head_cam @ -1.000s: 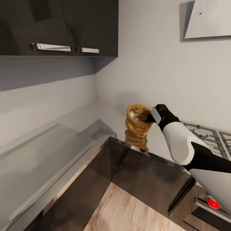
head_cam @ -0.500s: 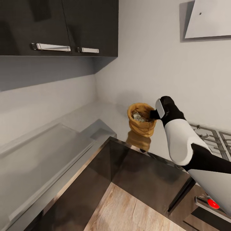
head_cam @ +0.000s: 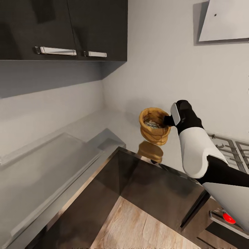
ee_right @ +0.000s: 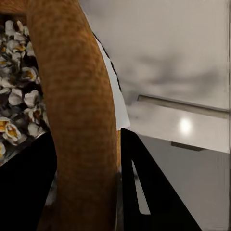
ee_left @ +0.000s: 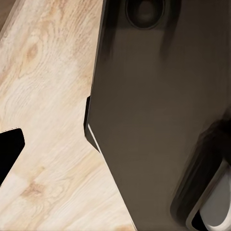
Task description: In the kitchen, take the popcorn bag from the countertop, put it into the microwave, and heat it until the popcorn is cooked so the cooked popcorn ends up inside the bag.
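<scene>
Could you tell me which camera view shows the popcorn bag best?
The head view: the whole popcorn bag hangs above the countertop, held by the right gripper. The right wrist view shows just its rolled rim between the fingers.

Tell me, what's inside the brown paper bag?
The popcorn bag holds a heap of small whitish popcorn, seen through its open top. How deep it goes is hidden by the bag's wall, which the right gripper pinches between its fingers.

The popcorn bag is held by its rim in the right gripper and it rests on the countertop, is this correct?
Not quite. The right gripper does hold the popcorn bag by its rim, but the bag hangs above the countertop; the head view shows a gap between it and its reflection below.
</scene>
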Robot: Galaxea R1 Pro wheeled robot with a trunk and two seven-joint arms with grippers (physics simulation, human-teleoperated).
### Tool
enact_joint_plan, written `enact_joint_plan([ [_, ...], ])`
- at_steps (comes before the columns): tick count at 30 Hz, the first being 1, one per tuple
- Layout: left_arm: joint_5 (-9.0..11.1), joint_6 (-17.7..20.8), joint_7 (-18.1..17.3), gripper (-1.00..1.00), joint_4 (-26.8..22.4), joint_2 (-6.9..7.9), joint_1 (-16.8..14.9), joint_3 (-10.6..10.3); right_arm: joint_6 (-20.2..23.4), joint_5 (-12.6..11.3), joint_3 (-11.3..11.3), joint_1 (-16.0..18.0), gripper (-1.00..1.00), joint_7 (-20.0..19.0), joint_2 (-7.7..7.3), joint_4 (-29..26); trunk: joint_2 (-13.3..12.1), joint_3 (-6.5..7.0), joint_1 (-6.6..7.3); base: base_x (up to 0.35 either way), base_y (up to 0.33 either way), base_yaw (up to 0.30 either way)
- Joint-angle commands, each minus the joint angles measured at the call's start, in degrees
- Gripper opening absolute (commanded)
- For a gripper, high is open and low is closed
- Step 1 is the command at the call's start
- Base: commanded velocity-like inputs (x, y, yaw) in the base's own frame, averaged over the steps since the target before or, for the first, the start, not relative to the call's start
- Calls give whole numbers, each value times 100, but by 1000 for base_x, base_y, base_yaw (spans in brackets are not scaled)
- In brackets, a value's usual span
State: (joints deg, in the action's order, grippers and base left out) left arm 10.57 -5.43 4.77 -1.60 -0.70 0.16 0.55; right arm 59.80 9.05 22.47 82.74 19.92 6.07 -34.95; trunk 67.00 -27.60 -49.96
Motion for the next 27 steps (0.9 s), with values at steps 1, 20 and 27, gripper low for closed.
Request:
enact_joint_plan([
  [1, 32, -11, 15, 100, -7, -5, 2, 4, 20, 50, 38, 6, -100, -29, 8, -48, 3, -5, 2, -250, 0, 0],
  [20, 33, -28, 67, 100, -7, -25, 2, 7, 20, -500, 44, 6, -100, -75, -29, -90, 3, -5, 2, -340, 0, 0],
  [27, 33, -28, 68, 100, -7, -26, 2, 7, 20, -505, 50, 6, -100, -82, -11, -82, 3, -5, 2, -346, 0, 0],
])
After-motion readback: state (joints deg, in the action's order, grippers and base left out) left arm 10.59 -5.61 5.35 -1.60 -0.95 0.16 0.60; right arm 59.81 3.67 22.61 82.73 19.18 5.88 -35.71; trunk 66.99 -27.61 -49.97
